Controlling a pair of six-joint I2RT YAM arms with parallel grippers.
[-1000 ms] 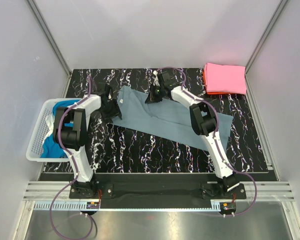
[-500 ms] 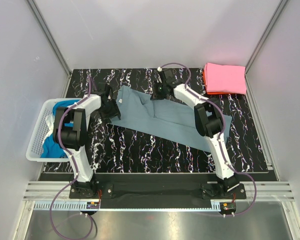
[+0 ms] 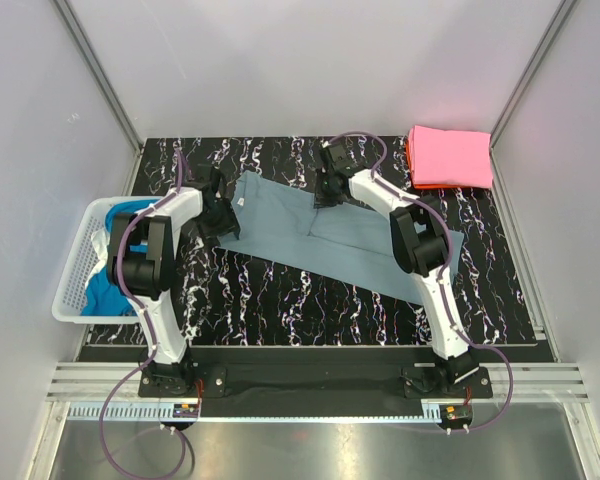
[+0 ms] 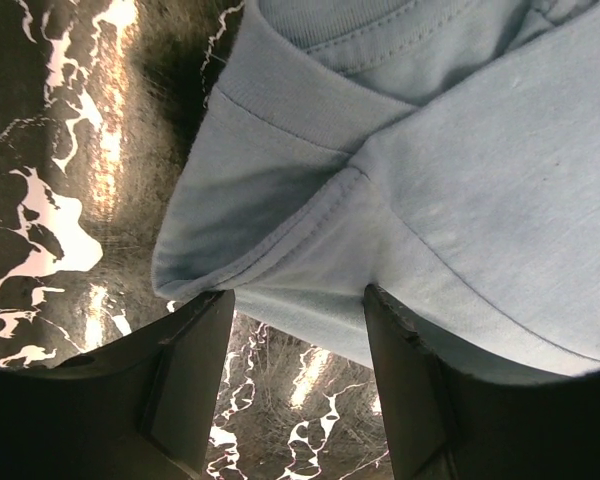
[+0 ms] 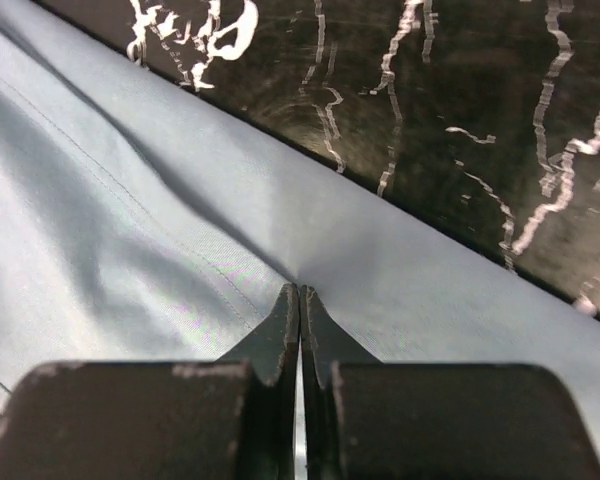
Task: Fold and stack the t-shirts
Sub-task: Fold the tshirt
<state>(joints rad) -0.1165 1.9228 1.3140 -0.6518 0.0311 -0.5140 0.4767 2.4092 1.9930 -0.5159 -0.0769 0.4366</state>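
Well, your soft, limp grey-blue t-shirt [image 3: 320,230] lay spread left of the pink t-shirt [image 3: 450,157]. Your right tool [image 5: 298,290] pinched its edge, likely the surest hold; the left tool [image 4: 298,300] gaped wide at its collar-end corner.

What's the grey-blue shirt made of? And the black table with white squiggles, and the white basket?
The grey-blue shirt looks like soft, matte knit cloth, probably cotton: stitched seams, a ribbed collar, wrinkles. The table looks like polished black marble or a printed copy: white veins, shiny glare. The basket looks like white plastic mesh, rows of little holes.
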